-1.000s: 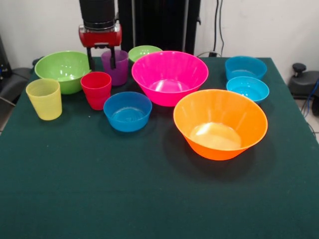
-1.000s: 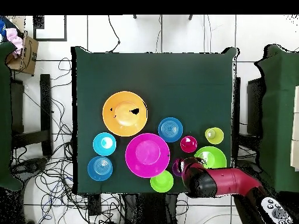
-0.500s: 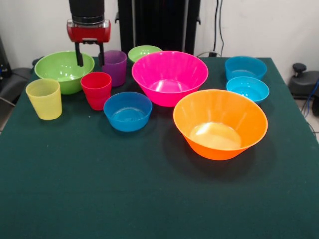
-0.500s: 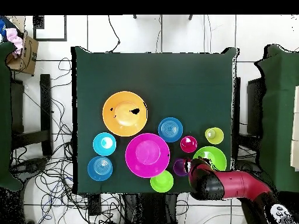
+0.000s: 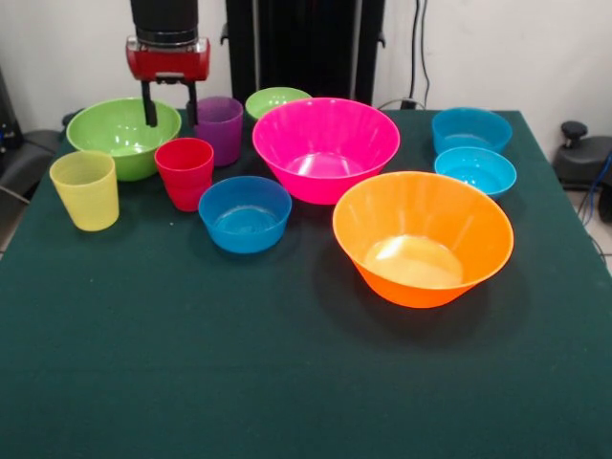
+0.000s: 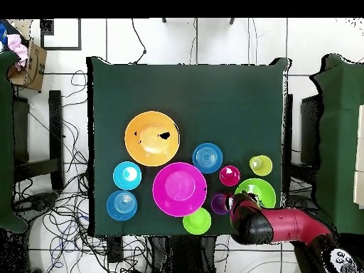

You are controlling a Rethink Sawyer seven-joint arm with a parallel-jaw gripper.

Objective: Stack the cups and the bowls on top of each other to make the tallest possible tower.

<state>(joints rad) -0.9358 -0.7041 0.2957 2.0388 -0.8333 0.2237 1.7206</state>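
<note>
The counter (image 5: 287,382) is covered in plain dark green. Just beside the black fingers (image 5: 150,105) under their red housing sit a lime green bowl (image 5: 122,136) and a purple cup (image 5: 220,129). Near them stand a red cup (image 5: 185,172) and a yellow cup (image 5: 86,189). Farther off are a pink bowl (image 5: 325,148), an orange bowl (image 5: 422,237), a small green bowl (image 5: 275,100) and three blue bowls (image 5: 245,212).

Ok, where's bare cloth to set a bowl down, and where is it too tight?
The widest free patch is the table in front of the orange bowl and the near blue bowl, edge to edge. It is crowded at the back: the end effector hangs between the large green bowl and the purple cup, with the red cup close by.
</note>
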